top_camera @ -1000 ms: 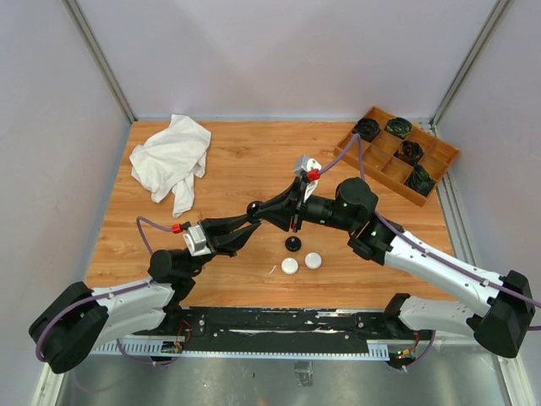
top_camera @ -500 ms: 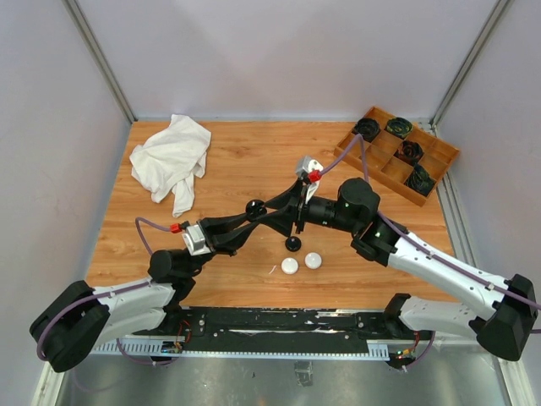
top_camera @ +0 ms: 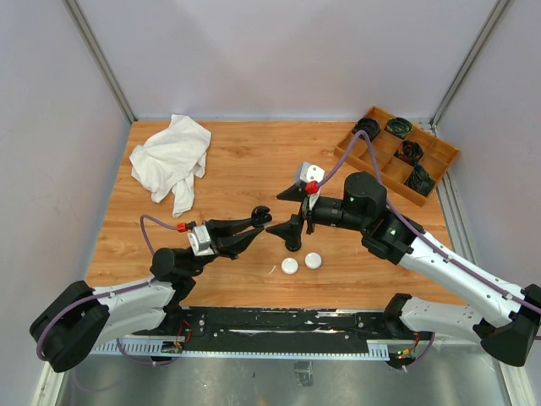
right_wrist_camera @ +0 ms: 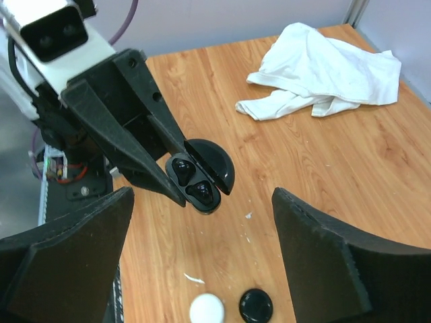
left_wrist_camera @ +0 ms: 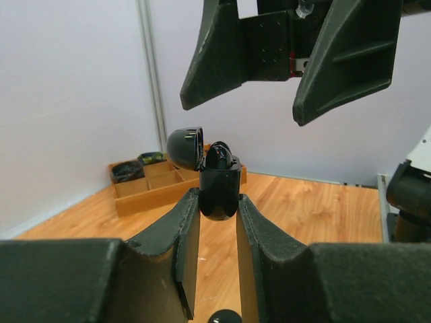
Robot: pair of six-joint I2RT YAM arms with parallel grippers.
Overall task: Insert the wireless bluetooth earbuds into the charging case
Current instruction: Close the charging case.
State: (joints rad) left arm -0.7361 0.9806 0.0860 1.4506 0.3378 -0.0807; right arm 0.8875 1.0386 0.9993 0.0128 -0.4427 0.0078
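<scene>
Left jaws clamped on black charging case (left_wrist_camera: 219,192), held off surface, lid (left_wrist_camera: 185,147) hinged open. Two black earbuds (right_wrist_camera: 180,167) seated inside. Right jaws apart, empty, just beyond case, facing its open mouth; likely nearer to press lid.

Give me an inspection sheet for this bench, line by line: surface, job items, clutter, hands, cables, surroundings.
Surface: wooden tabletop, small white flecks near the front.
Job's things: black charging case, lid open, two black earbuds seated inside.
Clutter: white cloth far left; wooden tray far right, holding dark items; two white round pieces and a black round piece near the front.
Hands: left hand clamps the case above the table; right hand open, not touching it.
Cables: purple cable on each arm, away from the case.
Surroundings: pale walls, metal frame posts.
</scene>
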